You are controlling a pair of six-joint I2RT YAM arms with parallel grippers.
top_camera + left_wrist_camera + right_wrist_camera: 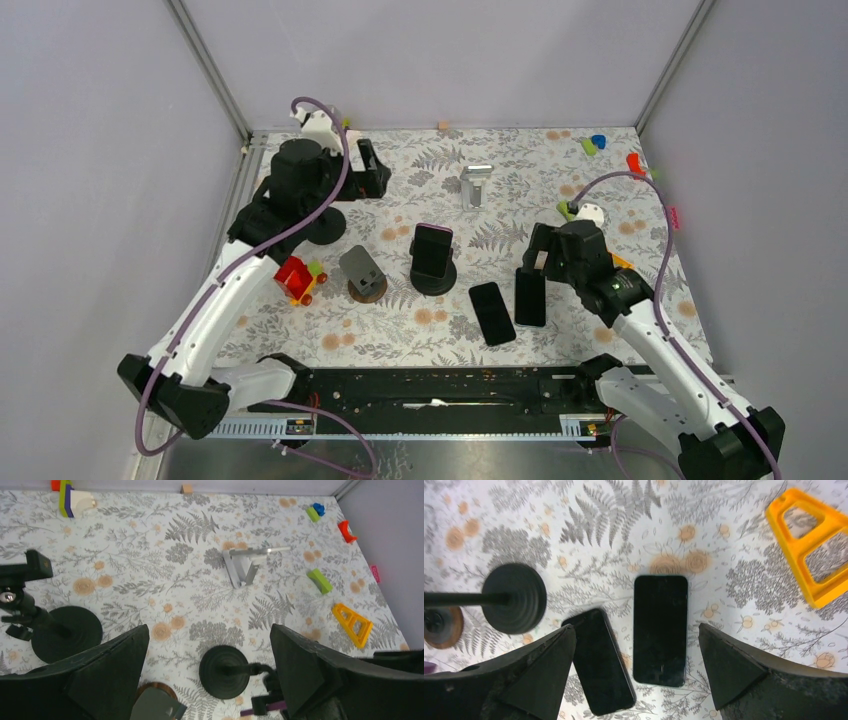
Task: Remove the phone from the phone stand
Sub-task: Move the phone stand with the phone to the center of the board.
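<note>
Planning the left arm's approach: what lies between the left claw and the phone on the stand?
Only bare flowered cloth, per the top view. The left claw is open; the phone leans on its black stand.

**Edges and claw fingers cut things short**

From the left wrist, the phone [257, 711] on the phone stand [225, 671] shows only a purple sliver at the bottom edge, beside a finger [310, 675] of the left claw [210, 632]; the grey wedge holder [157, 707] runs off that same edge; from the right wrist, the yellow block [796, 560] is clipped at the right edge and the wooden disc [449, 630] at the left; seen from overhead, the far-corner pieces [595, 143] are too small to name.
</note>
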